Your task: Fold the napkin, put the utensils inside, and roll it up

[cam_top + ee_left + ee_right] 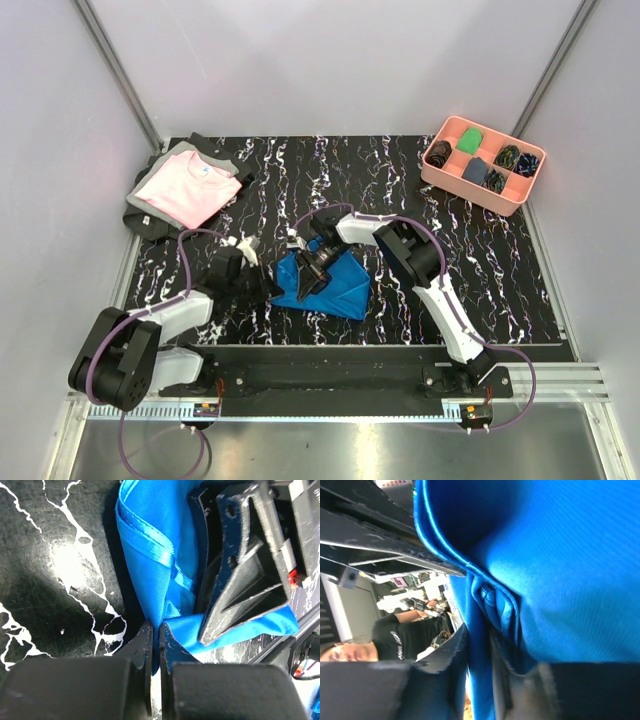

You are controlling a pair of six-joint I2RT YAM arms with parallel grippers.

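Shiny royal-blue satin napkin (335,290) lies bunched and partly folded mid-table on the black white-veined table (480,270), between the two arms. Left gripper (154,632) pinched narrow on a napkin edge; right gripper (479,645) opening around a fabric fold. Utensils not visible. Risks: slick satin slipping from the left pinch; uneven pulls skewing the fold; the close-set grippers colliding.

White arm links (450,315), black joints (118,358), purple cables (183,265), black left claw (154,630)
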